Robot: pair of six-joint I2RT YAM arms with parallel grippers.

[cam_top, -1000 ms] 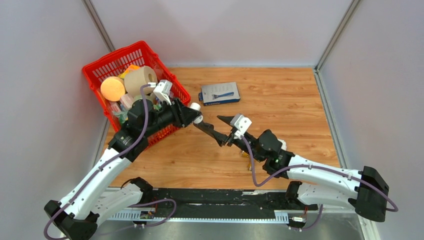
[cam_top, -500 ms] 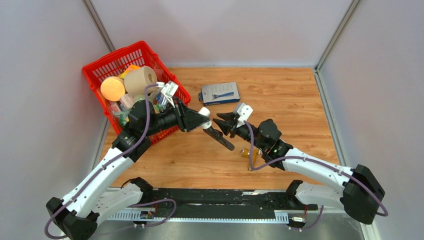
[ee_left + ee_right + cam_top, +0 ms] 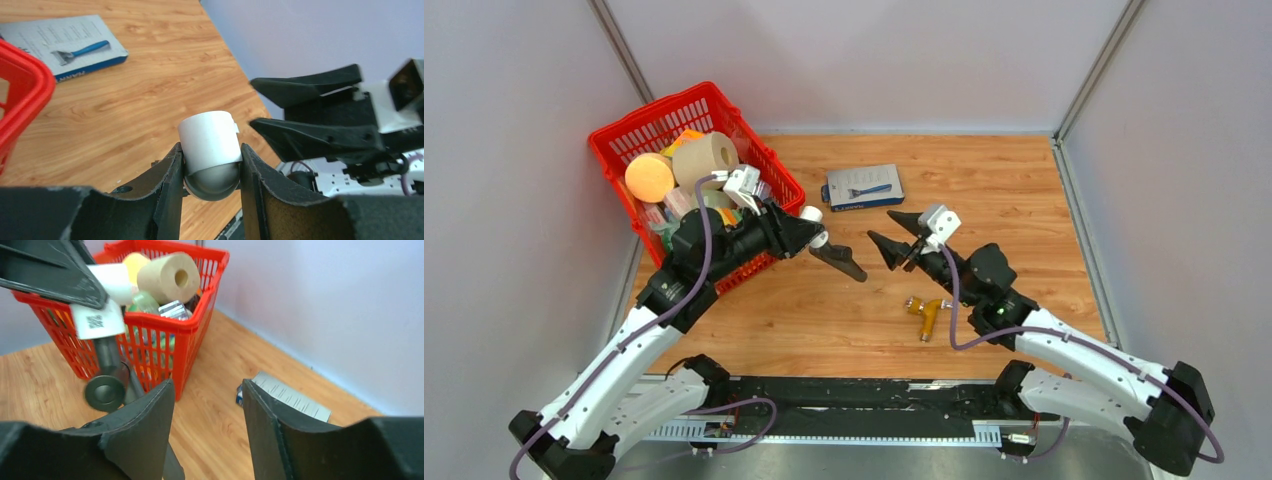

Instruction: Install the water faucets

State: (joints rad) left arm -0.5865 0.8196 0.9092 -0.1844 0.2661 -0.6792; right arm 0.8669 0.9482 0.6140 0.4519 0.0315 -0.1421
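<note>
My left gripper (image 3: pixel 816 232) is shut on the water faucet (image 3: pixel 842 262), a dark grey tube with a white label. It holds the faucet above the table, the tube slanting down to the right. In the left wrist view the fingers (image 3: pixel 172 175) pinch its labelled grey body (image 3: pixel 212 175). My right gripper (image 3: pixel 882 227) is open and empty, just right of the faucet's free end and apart from it. In the right wrist view the faucet's round end (image 3: pixel 105 390) hangs left of my open gripper (image 3: pixel 207 385).
A small brass T-shaped fitting (image 3: pixel 924 315) lies on the wooden table under my right arm. A red basket (image 3: pixel 624 135) full of goods stands at the back left. A blue-grey razor box (image 3: pixel 864 187) lies behind the grippers. Grey walls enclose the table.
My right gripper drew back to the right from the faucet's lower end. My left gripper kept the faucet and pulled it slightly left.
</note>
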